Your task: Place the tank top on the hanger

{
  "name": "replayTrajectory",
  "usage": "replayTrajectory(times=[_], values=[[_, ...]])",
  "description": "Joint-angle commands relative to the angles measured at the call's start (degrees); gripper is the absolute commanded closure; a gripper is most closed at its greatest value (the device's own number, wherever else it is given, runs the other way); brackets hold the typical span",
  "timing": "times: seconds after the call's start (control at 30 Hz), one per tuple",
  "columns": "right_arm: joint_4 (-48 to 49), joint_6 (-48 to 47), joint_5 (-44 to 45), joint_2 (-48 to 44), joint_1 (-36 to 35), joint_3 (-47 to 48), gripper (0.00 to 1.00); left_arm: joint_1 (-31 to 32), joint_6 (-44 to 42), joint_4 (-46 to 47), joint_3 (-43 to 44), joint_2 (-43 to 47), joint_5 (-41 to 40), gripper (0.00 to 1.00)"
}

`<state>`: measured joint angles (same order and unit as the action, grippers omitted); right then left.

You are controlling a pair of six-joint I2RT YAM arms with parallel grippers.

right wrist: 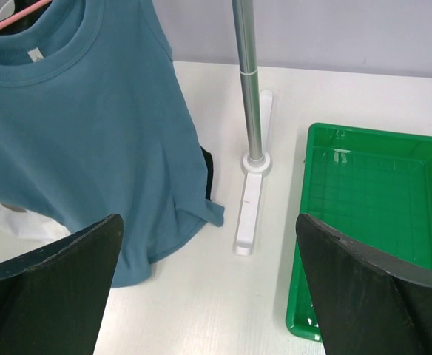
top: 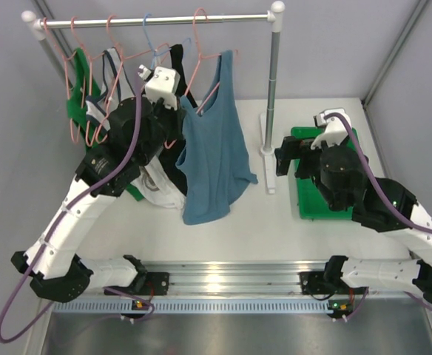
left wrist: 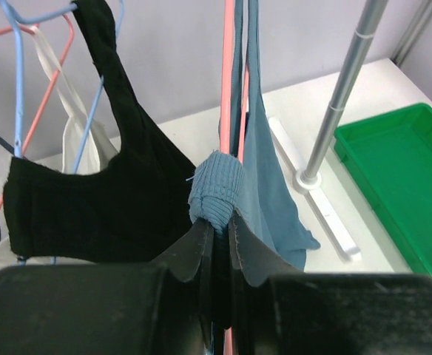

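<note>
The dusty blue tank top (top: pixel 214 151) hangs from the rail on the pink hanger (top: pixel 198 52), its hem hanging loose over the table. My left gripper (top: pixel 180 117) is shut on the top's left strap. In the left wrist view that gripper (left wrist: pixel 217 222) pinches the rolled blue strap (left wrist: pixel 214 191) against the hanger's pink wire (left wrist: pixel 227 89). My right gripper (top: pixel 281 158) stands wide open to the right of the top, holding nothing. In the right wrist view its fingers (right wrist: pixel 46 285) frame bare table, with the tank top (right wrist: pixel 75 148) ahead on the left.
Black (left wrist: pixel 90 200), white and green tops hang on other hangers left of the tank top, one of them light blue (left wrist: pixel 16 81). The rack's pole (right wrist: pixel 247 81) and white foot (right wrist: pixel 249 211) stand between the top and a green tray (right wrist: pixel 371 214) on the right.
</note>
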<state>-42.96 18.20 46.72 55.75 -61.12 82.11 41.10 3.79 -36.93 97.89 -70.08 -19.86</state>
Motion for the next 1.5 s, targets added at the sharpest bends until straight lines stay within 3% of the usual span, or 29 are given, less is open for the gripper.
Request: replayTrajectory(times=[0.0, 0.33, 0.8, 0.9, 1.03, 1.1, 1.47], values=[[-0.11, 0.44, 0.92, -1.08, -0.75, -0.63, 0.00, -1.64, -1.15, 10.03, 3.89, -1.19, -0.71, 1.00], [-0.11, 0.96, -0.05, -1.52, -0.75, -1.51, 0.00, -8.22, 1.56, 9.24, 9.78, -7.43, 2.89, 1.00], [0.16, 1.58, -1.02, -1.69, -0.75, -2.92, 0.00, -9.37, 4.82, 9.24, -2.70, -2.69, 6.50, 1.00], [0.07, 1.84, -1.10, -1.43, -0.75, -3.00, 0.00, -9.37, 4.82, 9.07, -4.02, -1.64, 6.41, 0.92], [0.16, 1.93, -1.37, -1.25, -0.75, -3.00, 0.00, -9.37, 4.56, 8.36, -4.19, -1.02, 5.97, 0.67], [0.33, 1.93, -1.45, -1.25, -0.66, -3.18, 0.00, -9.37, 4.21, 7.93, -4.28, -0.67, 5.97, 0.60], [1.30, 2.02, -2.51, -1.34, -0.75, -4.41, 0.00, -9.37, 2.97, 3.53, 1.25, 2.32, 8.42, 0.45]])
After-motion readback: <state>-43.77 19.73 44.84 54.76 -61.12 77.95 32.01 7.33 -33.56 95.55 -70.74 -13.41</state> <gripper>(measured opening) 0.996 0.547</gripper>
